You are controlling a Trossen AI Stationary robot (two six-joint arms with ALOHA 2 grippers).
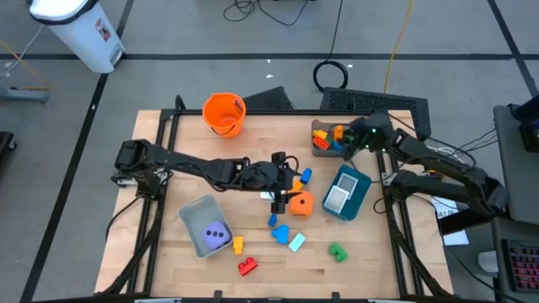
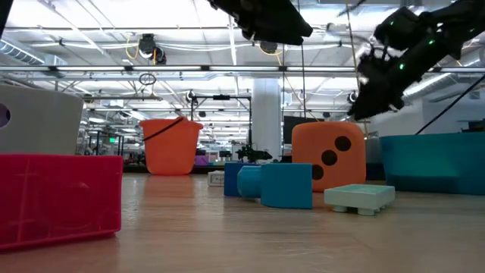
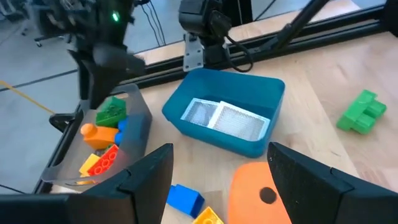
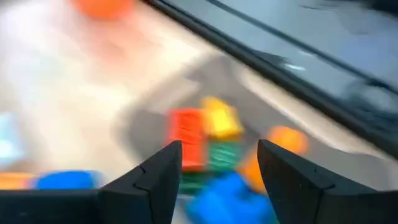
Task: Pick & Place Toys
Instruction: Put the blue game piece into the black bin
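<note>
— Wooden table point(image 1: 354, 269) first, then what stands on it?
— An orange bucket point(image 1: 224, 113) at the far edge, a teal bin point(image 1: 357, 199) right of centre holding white picture cards point(image 3: 227, 118), a grey bin point(image 1: 203, 220) on the near left with the purple die point(image 1: 217, 236) in it, and a clear tray point(image 1: 321, 137) at the far right with red, yellow, green, blue and orange blocks.
— And the arms?
— The left gripper point(image 1: 280, 200) hangs over the orange die point(image 1: 300, 203) mid-table, fingers point(image 3: 144, 180) spread, nothing between them. The right gripper point(image 1: 352, 144) is over the clear tray, fingers point(image 4: 155, 180) apart and empty.
— Loose pieces?
— A green block point(image 1: 338, 251), red block point(image 1: 248, 267), yellow block point(image 1: 238, 245) and blue blocks point(image 1: 280, 233) lie near the front.
</note>
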